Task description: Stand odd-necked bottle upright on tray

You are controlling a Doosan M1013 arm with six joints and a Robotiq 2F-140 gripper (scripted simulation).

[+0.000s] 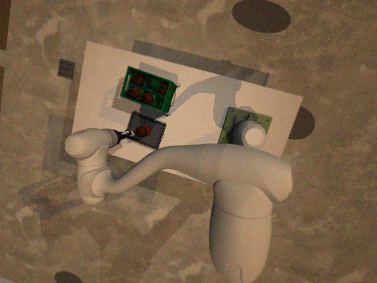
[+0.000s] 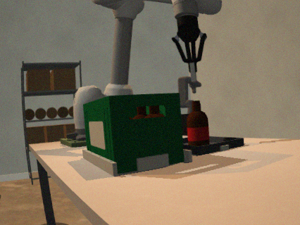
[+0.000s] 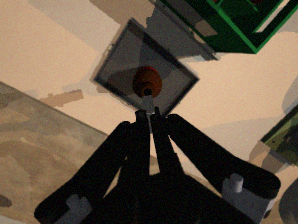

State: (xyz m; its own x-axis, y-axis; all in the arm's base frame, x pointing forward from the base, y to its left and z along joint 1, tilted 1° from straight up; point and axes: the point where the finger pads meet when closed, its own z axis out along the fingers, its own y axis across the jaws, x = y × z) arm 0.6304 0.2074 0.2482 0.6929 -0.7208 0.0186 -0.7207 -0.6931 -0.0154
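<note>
A brown bottle with a red label [image 2: 197, 123] stands upright on the dark tray [image 2: 213, 143]; it also shows in the top view [image 1: 142, 131] and in the wrist view [image 3: 147, 82]. My gripper [image 2: 192, 80] hangs above the bottle, clear of its mouth, with the fingers shut on nothing; it shows in the wrist view [image 3: 148, 111] too. The green crate [image 2: 134, 131] [image 1: 143, 90] stands beside the tray and holds several brown bottles.
The crate [image 1: 150, 88] and the tray [image 1: 147, 129] sit side by side at the left part of the table. My arm's base [image 1: 249, 130] stands on a green plate at the right. A shelf rack [image 2: 49, 105] stands behind the table.
</note>
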